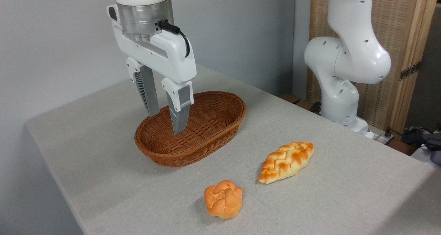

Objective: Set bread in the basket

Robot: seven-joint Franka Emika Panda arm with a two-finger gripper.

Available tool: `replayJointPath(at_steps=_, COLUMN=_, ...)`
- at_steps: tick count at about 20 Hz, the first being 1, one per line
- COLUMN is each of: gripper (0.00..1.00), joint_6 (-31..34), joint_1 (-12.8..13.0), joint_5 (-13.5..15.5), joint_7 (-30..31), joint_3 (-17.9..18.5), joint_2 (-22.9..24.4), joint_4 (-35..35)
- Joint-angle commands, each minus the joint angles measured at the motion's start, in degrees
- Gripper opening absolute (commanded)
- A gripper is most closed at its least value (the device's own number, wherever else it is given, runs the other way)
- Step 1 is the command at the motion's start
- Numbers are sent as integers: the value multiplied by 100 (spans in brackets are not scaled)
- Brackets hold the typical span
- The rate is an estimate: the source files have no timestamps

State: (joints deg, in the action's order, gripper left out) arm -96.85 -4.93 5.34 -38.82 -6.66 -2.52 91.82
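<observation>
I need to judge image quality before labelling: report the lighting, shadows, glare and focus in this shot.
Fixed camera view: soft, even light; faint shadows lie left of the bread and the braided loaf, a dim one under the basket. The metal collar above the open gripper shows a mild sheen, nothing blown out. Focus is sharp across the table; no motion blur.

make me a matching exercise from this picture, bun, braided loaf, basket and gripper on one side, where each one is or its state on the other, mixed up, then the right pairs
Things:
1. bun
2. braided loaf
3. basket
4. gripper

Places or states:
A. open, hanging over the basket, holding nothing
B. nearest the front edge of the table
C. empty, behind both breads
D. lying on the cloth to the right of the bun, further back

Pairs: 1-B, 2-D, 3-C, 4-A
</observation>
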Motion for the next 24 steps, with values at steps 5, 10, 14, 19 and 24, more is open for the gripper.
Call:
replayJointPath(at_steps=5, gripper=100, joint_6=-132, joint_1=18, joint_5=90, joint_7=-2, joint_3=77, joint_2=339, joint_4=511)
replayJointPath(at_steps=10, gripper=100, joint_6=-650, joint_1=9, joint_5=64, joint_7=-459, joint_3=331, joint_2=665, joint_4=1232)
replayJointPath(at_steps=14, gripper=100, joint_6=-1071, joint_1=1, joint_5=-164, joint_7=-1030, joint_3=349, joint_2=613, joint_4=1680)
replayJointPath(at_steps=19, gripper=100, joint_6=-2003, joint_1=0, joint_5=-340, joint_7=-1469, joint_3=358, joint_2=604, joint_4=2409)
replayJointPath(at_steps=24, gripper=100, joint_6=-2286, joint_1=-149, joint_5=-744, joint_7=-1585, joint_3=367, joint_2=551, joint_4=2586)
